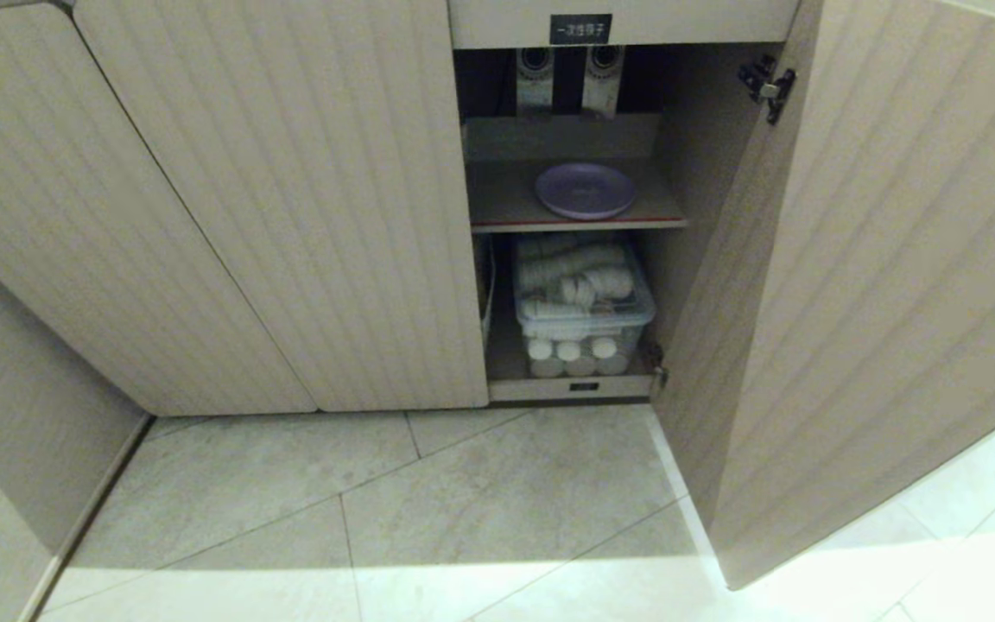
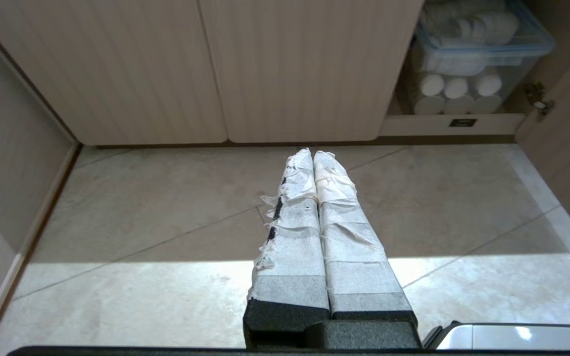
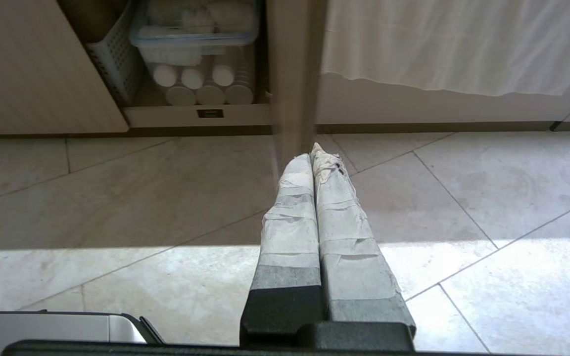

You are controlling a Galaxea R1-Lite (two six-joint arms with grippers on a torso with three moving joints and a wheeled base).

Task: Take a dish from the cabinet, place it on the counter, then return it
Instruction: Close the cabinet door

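The lavender plate (image 1: 585,191) lies flat on the red-edged shelf (image 1: 506,207) inside the cabinet (image 1: 290,216), whose right door (image 1: 877,285) stands open. Below it sits a clear bin (image 1: 582,298) of white cups. The left gripper (image 2: 313,154) and right gripper (image 3: 311,151) both hang over the floor tiles (image 1: 463,501), jaws pressed together, holding nothing.

Dim, shadowed cabinet (image 1: 290,216) interior, bright sunlit band across floor tiles (image 1: 549,596) nearest the robot, overexposed lower right, hard shadow edge, soft focus, slight wide-angle bowing at edges
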